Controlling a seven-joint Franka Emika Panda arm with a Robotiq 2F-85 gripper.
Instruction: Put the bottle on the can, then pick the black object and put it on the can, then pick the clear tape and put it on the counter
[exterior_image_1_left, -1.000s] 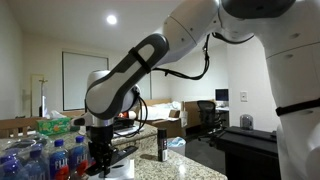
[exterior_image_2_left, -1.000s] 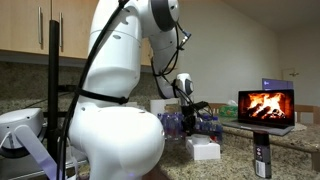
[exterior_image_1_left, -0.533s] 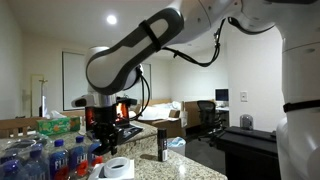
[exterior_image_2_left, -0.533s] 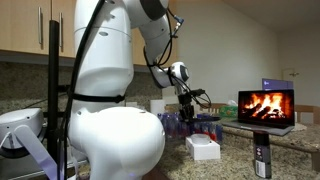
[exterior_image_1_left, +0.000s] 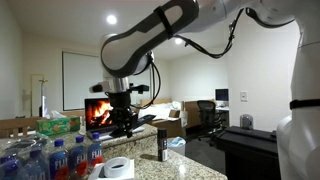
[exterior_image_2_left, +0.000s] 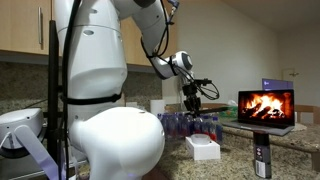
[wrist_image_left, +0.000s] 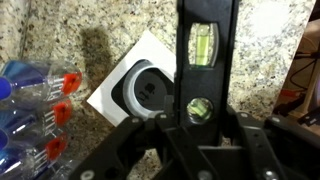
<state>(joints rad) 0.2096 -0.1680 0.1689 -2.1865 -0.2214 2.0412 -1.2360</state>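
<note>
While hand (wrist_image_left: 196, 120) grips black object (wrist_image_left: 210, 80) (aloft), water bottles (wrist_image_left: 35, 95) capped.

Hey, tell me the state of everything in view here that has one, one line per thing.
hand: shut on the black object
black object: held, lifted above the counter
bottle: upright on the counter, untouched
clear tape: flat on a white box
laptop: open, screen lit
water bottles: upright, caps on
</note>
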